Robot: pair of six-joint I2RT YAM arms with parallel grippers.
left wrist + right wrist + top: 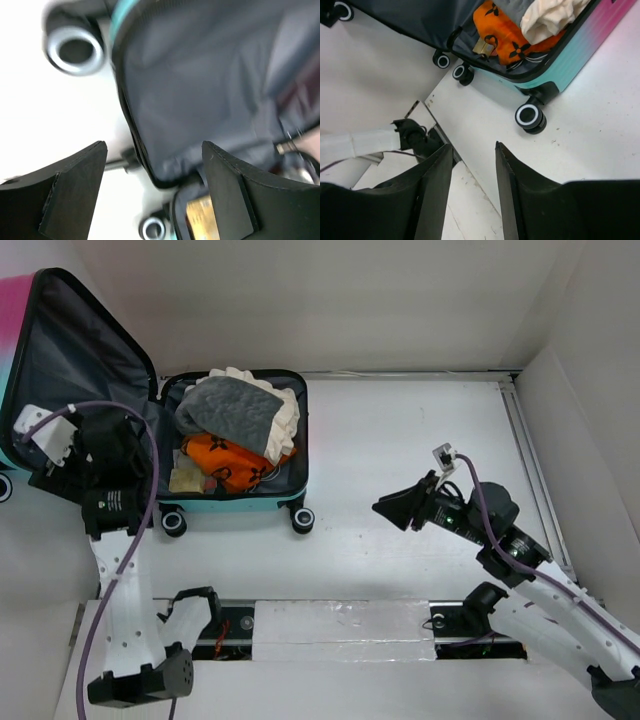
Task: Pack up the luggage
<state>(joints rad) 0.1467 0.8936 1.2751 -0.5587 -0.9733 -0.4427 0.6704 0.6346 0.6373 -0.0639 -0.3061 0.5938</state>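
Observation:
The luggage lies open at the back left, its turquoise-to-pink shell on black wheels. Its lid, lined in dark grey, stands raised on the left. Inside the base are a grey garment, a cream one and an orange printed one. My left gripper is open at the lid's lower edge, and the lid's corner shows blurred between the fingers. Over bare table to the right of the luggage, my right gripper is open and holds nothing.
A metal strip runs along the near edge between the arm bases. White walls close the back and the right side, with a rail along the right. A yellow item lies in the luggage corner near a wheel.

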